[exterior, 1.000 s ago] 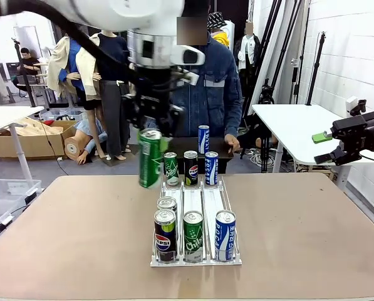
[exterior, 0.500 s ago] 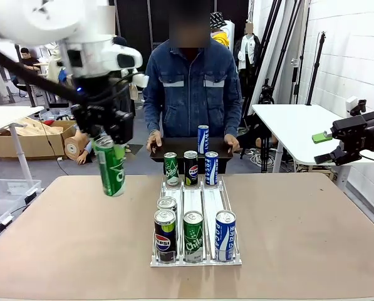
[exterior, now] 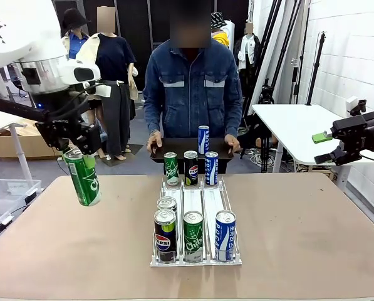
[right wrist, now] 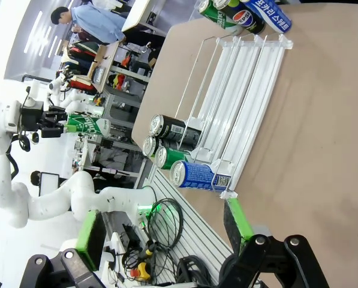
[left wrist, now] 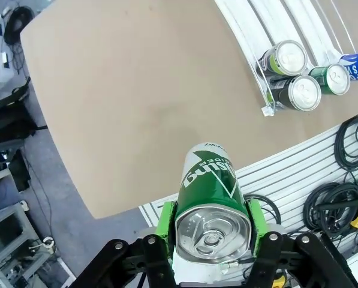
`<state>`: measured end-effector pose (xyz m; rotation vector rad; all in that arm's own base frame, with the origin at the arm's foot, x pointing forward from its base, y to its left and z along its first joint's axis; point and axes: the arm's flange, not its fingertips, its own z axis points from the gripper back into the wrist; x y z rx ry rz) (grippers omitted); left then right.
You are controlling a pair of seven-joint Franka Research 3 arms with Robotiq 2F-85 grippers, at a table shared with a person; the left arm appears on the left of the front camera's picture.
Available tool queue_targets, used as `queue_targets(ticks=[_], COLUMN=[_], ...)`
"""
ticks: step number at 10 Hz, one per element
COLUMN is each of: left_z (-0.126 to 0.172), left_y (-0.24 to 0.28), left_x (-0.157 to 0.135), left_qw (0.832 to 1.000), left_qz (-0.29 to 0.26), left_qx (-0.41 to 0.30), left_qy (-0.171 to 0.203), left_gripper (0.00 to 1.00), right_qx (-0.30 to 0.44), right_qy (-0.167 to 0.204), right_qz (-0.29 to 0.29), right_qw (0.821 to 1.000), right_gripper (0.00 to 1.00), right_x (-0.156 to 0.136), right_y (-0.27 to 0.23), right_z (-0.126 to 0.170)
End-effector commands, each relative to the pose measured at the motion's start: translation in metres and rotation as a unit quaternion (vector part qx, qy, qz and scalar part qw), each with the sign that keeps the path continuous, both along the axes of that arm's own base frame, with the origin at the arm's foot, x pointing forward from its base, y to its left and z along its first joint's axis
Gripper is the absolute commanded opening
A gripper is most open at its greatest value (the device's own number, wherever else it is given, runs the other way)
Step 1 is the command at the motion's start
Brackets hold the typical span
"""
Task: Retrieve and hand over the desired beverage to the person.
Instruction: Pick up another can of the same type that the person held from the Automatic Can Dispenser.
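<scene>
Nearest the robot's edge of the tabletop, the can rack holds its rows of cans untouched. Over the left edge, the left gripper is clamped on a green can, which hangs tilted in the air; over the last second it has swung leftward from above the rack. Judged so, retrieval is done and handover remains. The right gripper stands apart, empty. Farthest, the person waits at the far edge.

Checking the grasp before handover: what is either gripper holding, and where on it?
The left gripper clamps the green can by its top end, pads on opposite sides. The right gripper holds nothing.
</scene>
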<state>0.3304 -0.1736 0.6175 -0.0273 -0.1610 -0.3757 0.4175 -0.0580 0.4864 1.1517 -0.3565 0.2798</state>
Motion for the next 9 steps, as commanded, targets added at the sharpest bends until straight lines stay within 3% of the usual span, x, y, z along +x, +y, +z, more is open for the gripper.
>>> queue_targets(ticks=[1, 2, 9], left_z=[0.0095, 0.0000, 0.0000], left_y=[0.0007, 0.0000, 0.0000], left_x=[0.0092, 0.0000, 0.0000], left_qw=[1.000, 1.000, 1.000], left_qz=[-0.020, 0.000, 0.000], left_qx=[-0.018, 0.000, 0.000], left_qy=[0.004, 0.000, 0.000], left_gripper=[0.00, 0.00, 0.00], right_qx=[0.002, 0.002, 0.002], right_qy=[0.000, 0.000, 0.000], right_qz=[0.001, 0.001, 0.001], right_qw=[1.000, 1.000, 1.000], right_gripper=[1.00, 1.00, 1.00], right_x=[0.0000, 0.0000, 0.0000], right_y=[0.0003, 0.0003, 0.0003], right_z=[0.0001, 0.0001, 0.0001])
